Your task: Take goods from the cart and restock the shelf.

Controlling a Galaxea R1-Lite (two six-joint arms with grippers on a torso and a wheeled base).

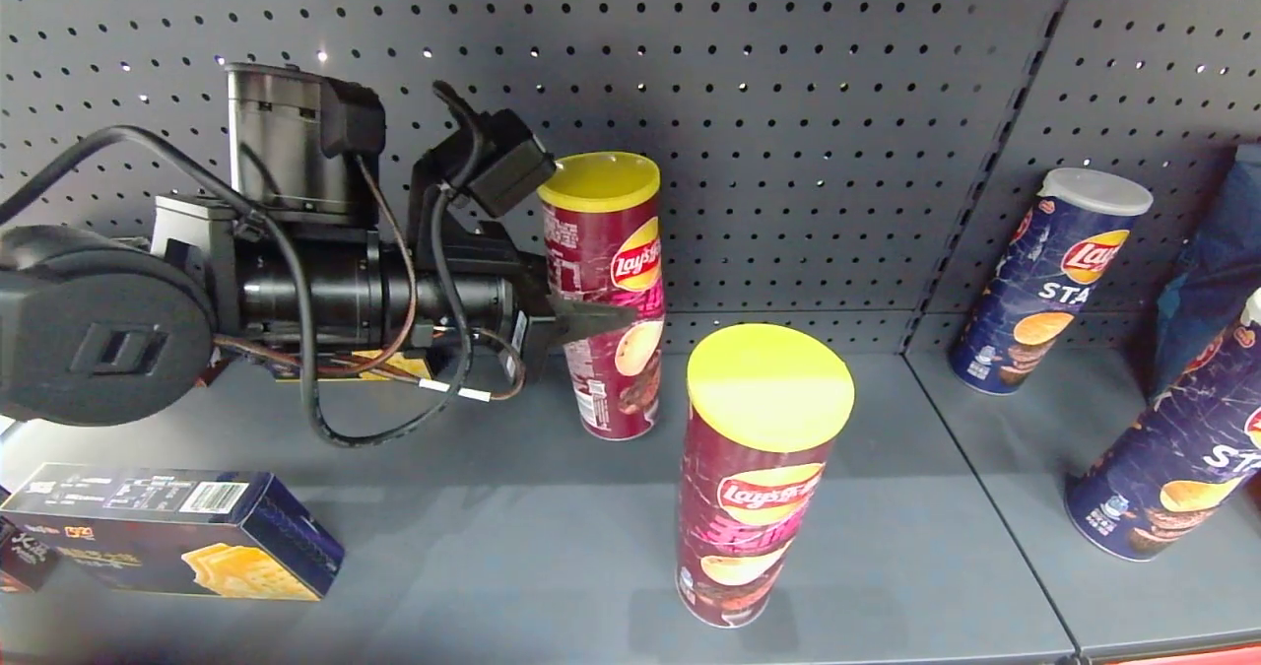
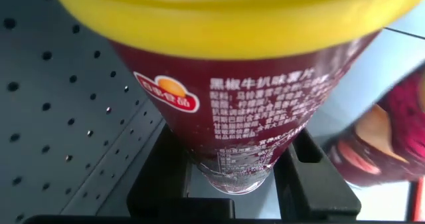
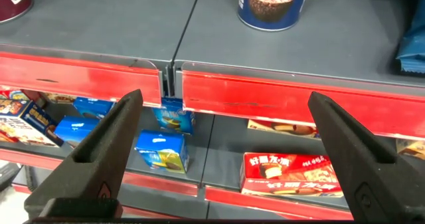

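A maroon chip can [image 1: 606, 291] with a yellow lid is held upright at the back of the grey shelf [image 1: 473, 507], close to the pegboard. My left gripper [image 1: 603, 314] comes in from the left at mid-height and is shut on this can. In the left wrist view the can [image 2: 246, 98] sits between the two black fingers [image 2: 163, 181], and my left gripper [image 2: 234, 179] holds it near its lower half. A second maroon can [image 1: 754, 478] stands free nearer the shelf's front. My right gripper [image 3: 226, 177] hangs open in front of the shelf's red edge strip [image 3: 279, 94], holding nothing.
Two blue chip cans [image 1: 1049, 281] [image 1: 1167, 458] stand on the shelf section to the right. A dark blue cracker box [image 1: 177, 532] lies at the front left. Lower shelves hold blue boxes [image 3: 163, 151] and a red box [image 3: 292, 174]. Open shelf floor lies between the maroon cans and the cracker box.
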